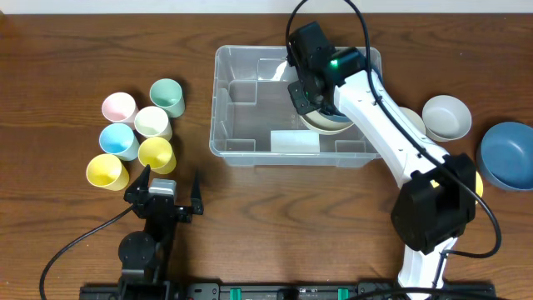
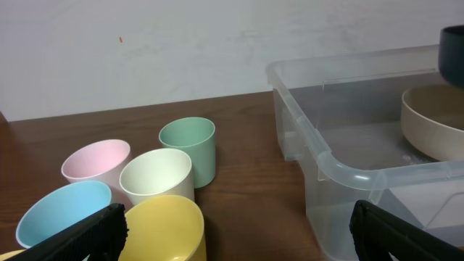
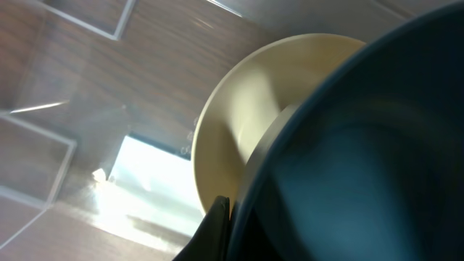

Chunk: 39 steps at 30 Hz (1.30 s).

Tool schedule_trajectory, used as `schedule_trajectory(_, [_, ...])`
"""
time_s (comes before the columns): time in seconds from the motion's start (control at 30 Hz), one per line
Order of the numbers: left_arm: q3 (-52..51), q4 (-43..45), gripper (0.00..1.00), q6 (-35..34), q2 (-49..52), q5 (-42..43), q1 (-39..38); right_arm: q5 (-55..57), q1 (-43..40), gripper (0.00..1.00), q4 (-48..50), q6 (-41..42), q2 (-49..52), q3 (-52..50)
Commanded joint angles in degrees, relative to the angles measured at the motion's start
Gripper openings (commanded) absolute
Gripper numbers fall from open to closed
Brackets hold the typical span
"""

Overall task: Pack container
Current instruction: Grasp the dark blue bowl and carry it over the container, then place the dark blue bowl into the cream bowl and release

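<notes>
Wooden table (image 1: pixel 50 50), container (image 1: pixel 250 117) long axis left-right, left claw (image 1: pixel 172 175) spread, right claw (image 1: pixel 311 98) pinching dark bowl (image 3: pixel 362 159)

Clear glossy plastic container (image 1: pixel 250 117), dark wood-grain table (image 1: pixel 50 50), matt pastel cups (image 1: pixel 153 122), smooth cream bowl (image 3: pixel 246 109), smooth blue bowl (image 3: pixel 348 159)

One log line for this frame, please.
right gripper: shut on dark blue bowl, above cream bowl in container | left gripper: open, empty, near cups
</notes>
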Motion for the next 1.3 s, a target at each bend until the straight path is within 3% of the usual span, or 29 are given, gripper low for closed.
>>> schedule_trajectory(0.0, [-0.87,-2.05,0.98,0.15,-0.35,1.05,0.28,0.92,-0.15,0.01,1.88,-0.17,0.48,-1.62])
schedule_trajectory(0.43, [-0.87,-2.05,0.98,0.15,-0.35,1.05,0.28,0.87,-0.15,0.03,6.38,-0.15,0.48,-3.21])
schedule_trajectory(0.57, [-0.87,-2.05,0.98,0.15,-0.35,1.05,0.28,0.85,-0.04,0.33,6.80,-0.20,0.48,-3.21])
schedule_trajectory(0.63, [-0.87,-2.05,0.98,0.15,-0.35,1.05,0.28,0.66,-0.04,0.39,6.80,-0.63,0.48,-3.21])
schedule_trajectory(0.9, [-0.87,-2.05,0.98,0.15,-0.35,1.05,0.28,-0.24,0.20,0.36,6.25,-1.25,0.09,-2.93])
schedule_trajectory(1.13, [-0.87,-2.05,0.98,0.15,-0.35,1.05,0.28,-0.13,-0.26,0.36,-3.91,0.35,-6.64,3.93])
schedule_trajectory(1.27, [-0.87,-2.05,0.98,0.15,-0.35,1.05,0.28,4.50,-2.82,0.40,-10.58,5.20,-13.25,5.92])
